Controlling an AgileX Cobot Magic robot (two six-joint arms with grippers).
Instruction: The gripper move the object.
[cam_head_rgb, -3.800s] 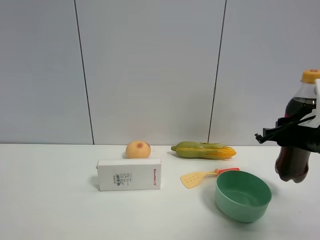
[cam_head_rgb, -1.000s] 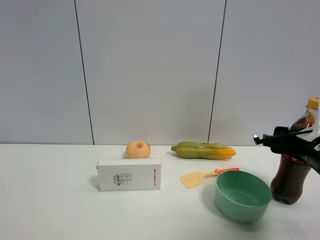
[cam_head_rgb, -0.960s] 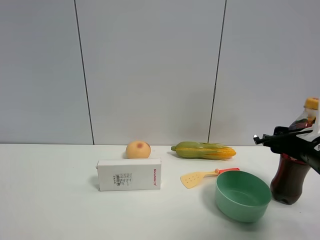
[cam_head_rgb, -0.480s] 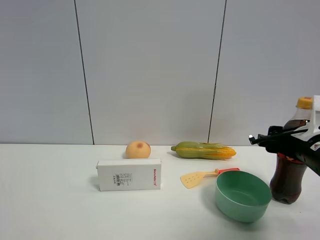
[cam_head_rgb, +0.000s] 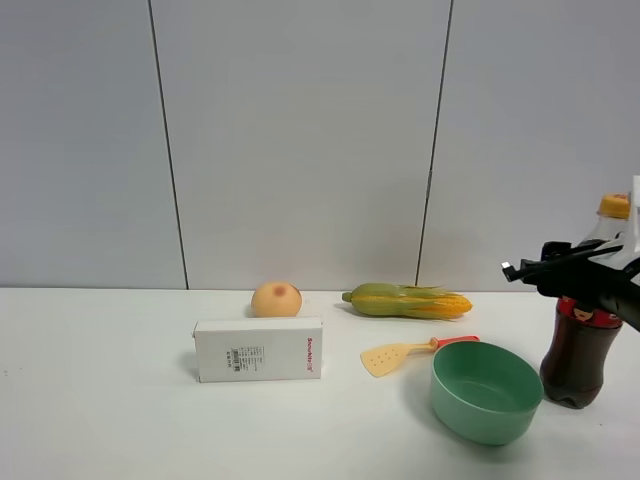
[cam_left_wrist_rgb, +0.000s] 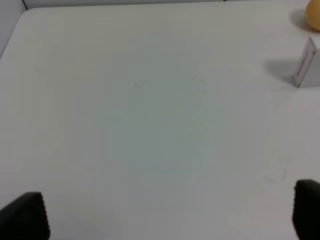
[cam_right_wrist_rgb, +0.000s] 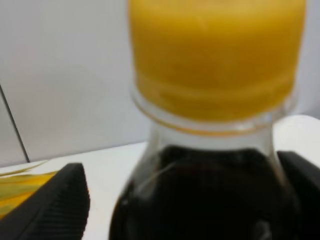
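Exterior high view, and starting with the white table (cam_head_rgb: 100, 420): flat, matte, smooth, so little to stop a slide. Next down in size, the bottle (cam_head_rgb: 580, 350), standing upright at the far right of that table, just beside the bowl (cam_head_rgb: 487, 390), base down and apparently set. Tall, narrow-footed, heavy with dark cola: judged easy to topple. Worth watching the right gripper (cam_head_rgb: 545, 270) up at the neck, jaws parted on either side, with a sliver of gap on one side in the right wrist view, so reads as let go rather than clamped. Danger here: pulling away crooked and hooking a ribbed black finger (cam_right_wrist_rgb: 50, 205) on the sloped shoulder or under the cap (cam_right_wrist_rgb: 215, 55), tipping the lot into the bowl or flat onto the table. Clear slick plastic, rounded, red label band, yellow cap: poor purchase if grabbed again. Bowl: green, round, smooth-walled, light-looking, likely to skid if struck. Then the box (cam_head_rgb: 259, 349), white, cardboard-looking, rectangular; the corn (cam_head_rgb: 408, 300), green husk, yellow tip; the spatula (cam_head_rgb: 400, 355), thin yellow blade, red handle; the peach (cam_head_rgb: 276, 298), round, soft orange. All well apart from the bottle. Left gripper (cam_left_wrist_rgb: 166, 212): spread wide over bare table, holding nothing.
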